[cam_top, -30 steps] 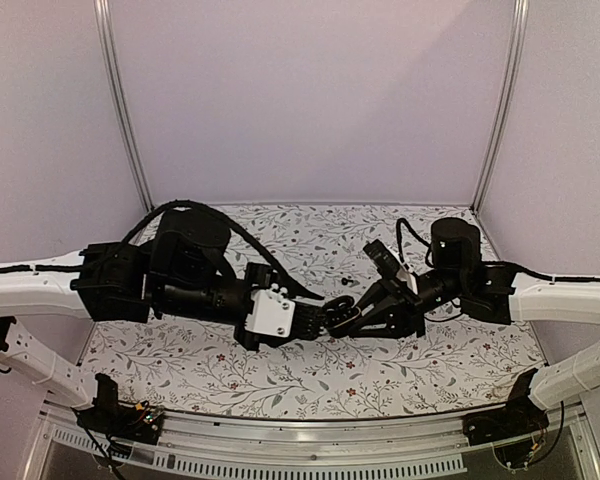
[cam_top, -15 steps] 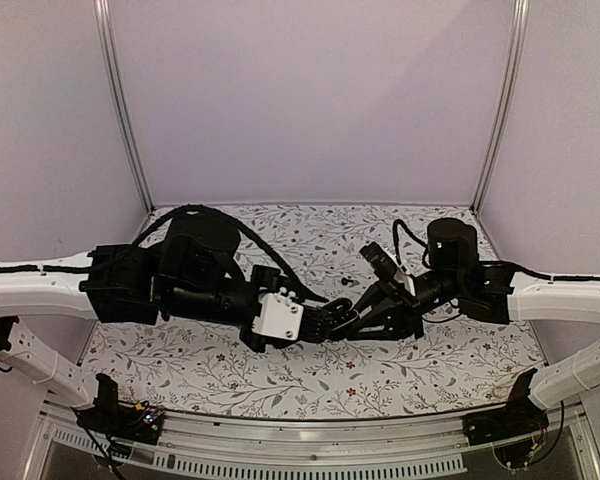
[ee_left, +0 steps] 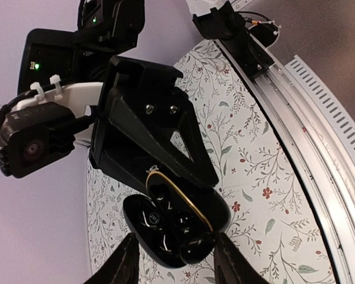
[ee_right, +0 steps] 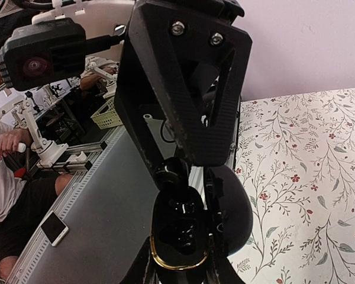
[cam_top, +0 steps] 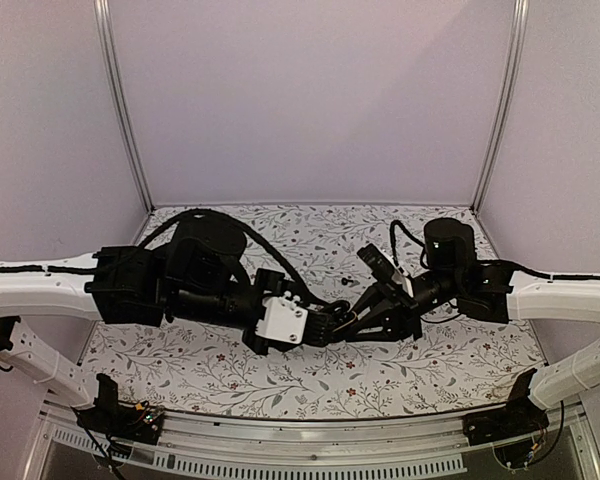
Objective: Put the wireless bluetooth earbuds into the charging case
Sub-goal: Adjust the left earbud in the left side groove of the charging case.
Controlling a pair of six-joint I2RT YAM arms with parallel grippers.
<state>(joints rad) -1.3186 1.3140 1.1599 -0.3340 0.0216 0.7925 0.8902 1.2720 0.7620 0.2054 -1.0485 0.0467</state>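
Note:
My right gripper (ee_right: 180,271) is shut on the base of the open charging case (ee_right: 180,234), which is black with a gold rim. Its lid (ee_right: 234,213) hangs open to the side. The case also shows in the left wrist view (ee_left: 177,219), well above the table. My left gripper (ee_left: 176,263) is open, with its fingers on either side of the case end. A glossy dark earbud (ee_left: 195,249) rests at the case rim against one left finger. It also shows in the right wrist view (ee_right: 176,173). In the top view both grippers (cam_top: 332,322) (cam_top: 358,318) meet mid-table. Tiny dark pieces (cam_top: 345,281) lie on the cloth behind them.
The table has a floral cloth (cam_top: 280,375). A metal rail (ee_left: 307,136) runs along its near edge. Plain lilac walls with aluminium posts (cam_top: 120,110) close the back and sides. Both arm bodies crowd the middle of the table.
My left gripper has edged right, still close to the right gripper and the case. The right arm has shifted slightly. The tiny dark pieces on the cloth have stayed put.

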